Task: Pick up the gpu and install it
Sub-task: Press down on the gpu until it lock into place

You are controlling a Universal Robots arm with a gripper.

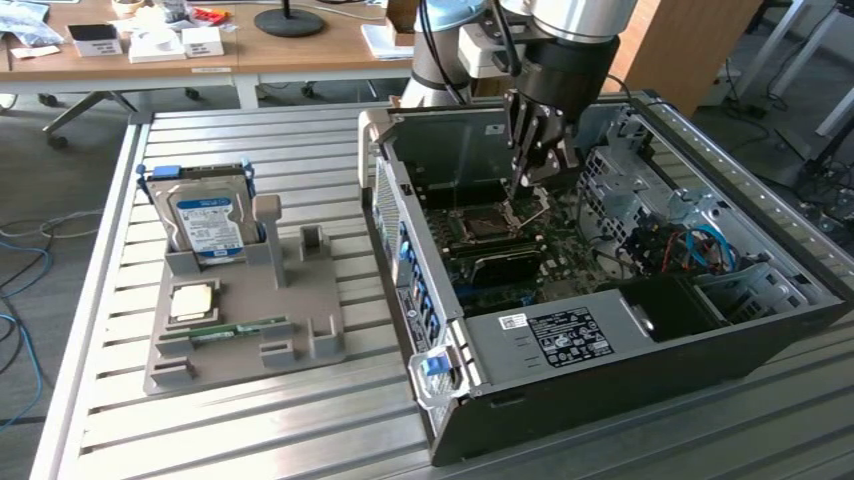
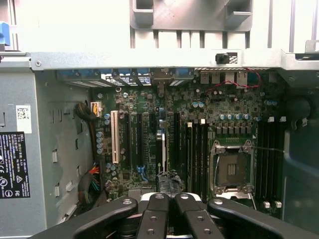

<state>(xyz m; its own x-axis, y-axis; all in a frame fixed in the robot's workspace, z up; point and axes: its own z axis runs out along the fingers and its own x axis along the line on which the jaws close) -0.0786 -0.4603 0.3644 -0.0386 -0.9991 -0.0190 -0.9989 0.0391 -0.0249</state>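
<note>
The gpu [image 2: 162, 144] shows edge-on in the wrist view as a thin upright card. It stands among the expansion slots of the green motherboard [image 2: 209, 107], beside the white slot [image 2: 114, 137]. My gripper [image 2: 172, 191] is shut, its dark fingers pressed together just above the near end of the card. I cannot tell whether the tips touch it. In the exterior view the gripper [image 1: 534, 185] hangs inside the open computer case [image 1: 747, 330], over the motherboard near the CPU socket [image 1: 487, 222].
A grey parts holder [image 1: 247, 330] on the slatted table, at the exterior view's left, carries a hard drive [image 1: 207, 220], a CPU [image 1: 194, 300] and a RAM stick [image 1: 240, 330]. Cables crowd the case's right end. Desks stand behind.
</note>
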